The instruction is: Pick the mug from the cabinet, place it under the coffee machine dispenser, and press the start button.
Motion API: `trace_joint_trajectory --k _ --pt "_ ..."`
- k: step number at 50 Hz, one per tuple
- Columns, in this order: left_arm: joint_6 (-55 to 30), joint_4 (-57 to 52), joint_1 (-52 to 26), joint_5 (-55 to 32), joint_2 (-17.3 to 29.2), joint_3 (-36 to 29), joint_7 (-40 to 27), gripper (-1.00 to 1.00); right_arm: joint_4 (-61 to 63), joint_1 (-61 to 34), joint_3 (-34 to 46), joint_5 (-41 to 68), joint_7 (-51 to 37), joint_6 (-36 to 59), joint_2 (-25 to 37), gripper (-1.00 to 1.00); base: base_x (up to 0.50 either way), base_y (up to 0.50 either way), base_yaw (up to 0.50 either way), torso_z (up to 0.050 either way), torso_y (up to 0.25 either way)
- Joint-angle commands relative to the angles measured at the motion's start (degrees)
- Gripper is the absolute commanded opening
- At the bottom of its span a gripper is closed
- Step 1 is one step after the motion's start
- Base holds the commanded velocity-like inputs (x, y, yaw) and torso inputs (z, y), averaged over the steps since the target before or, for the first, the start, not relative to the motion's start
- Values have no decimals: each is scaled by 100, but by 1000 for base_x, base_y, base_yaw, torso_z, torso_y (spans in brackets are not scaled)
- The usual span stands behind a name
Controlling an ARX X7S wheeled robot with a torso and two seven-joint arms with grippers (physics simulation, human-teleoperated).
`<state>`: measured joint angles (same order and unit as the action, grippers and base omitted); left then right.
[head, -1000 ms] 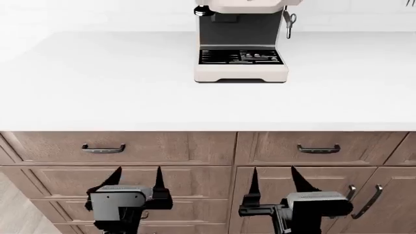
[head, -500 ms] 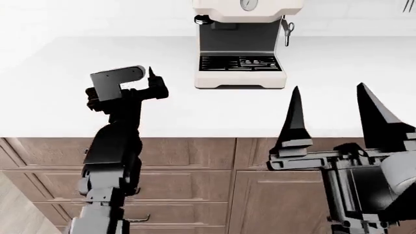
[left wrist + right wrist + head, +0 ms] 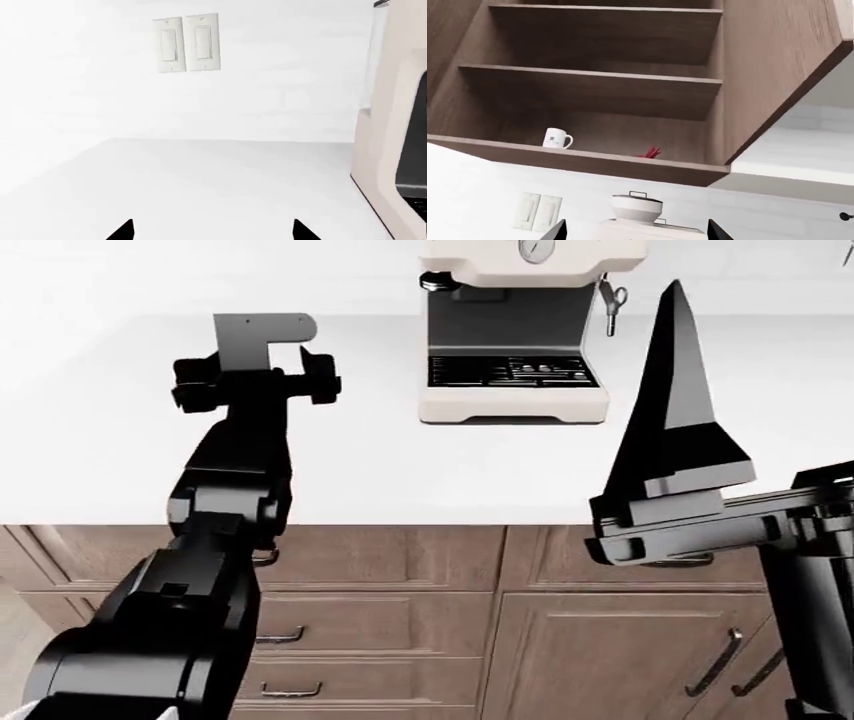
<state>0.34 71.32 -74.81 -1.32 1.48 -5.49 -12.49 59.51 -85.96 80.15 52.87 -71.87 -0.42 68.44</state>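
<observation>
The small white mug stands on the lowest shelf of the open wall cabinet, far from my right gripper, which is open and empty and points up at it. In the head view the right gripper rises in front of the counter, right of the cream coffee machine. The dark round dispenser shows under the machine's upper body, the gauge above it. My left gripper hovers open over the counter left of the machine. In its own view the left gripper is empty, with the coffee machine to one side.
A white counter runs across, with wooden drawers and doors below. A chrome steam wand hangs at the machine's right. Wall switches sit on the backsplash. A small red object lies on the mug's shelf.
Both arms have risen from below the counter. The left gripper went up over the counter, and the right gripper has swung upward and closer to the head camera.
</observation>
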Motion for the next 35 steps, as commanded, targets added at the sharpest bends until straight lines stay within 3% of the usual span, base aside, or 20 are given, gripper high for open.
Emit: trace_joint_trajectory --k 1,5,35 --pt "-337 367 -262 101 22 -17 -107 100 48 -4693 5501 -246 -1389 -1560 173 100 168 500 0 0 0" --pt "-475 367 -286 69 25 79 -119 100 48 -4892 5856 -378 -1535 -1719 66 100 168 500 0 0 0" --pt "-578 367 -264 131 12 -90 -187 100 48 -4895 5692 -294 -1806 -1360 -191 100 303 466 0 0 0"
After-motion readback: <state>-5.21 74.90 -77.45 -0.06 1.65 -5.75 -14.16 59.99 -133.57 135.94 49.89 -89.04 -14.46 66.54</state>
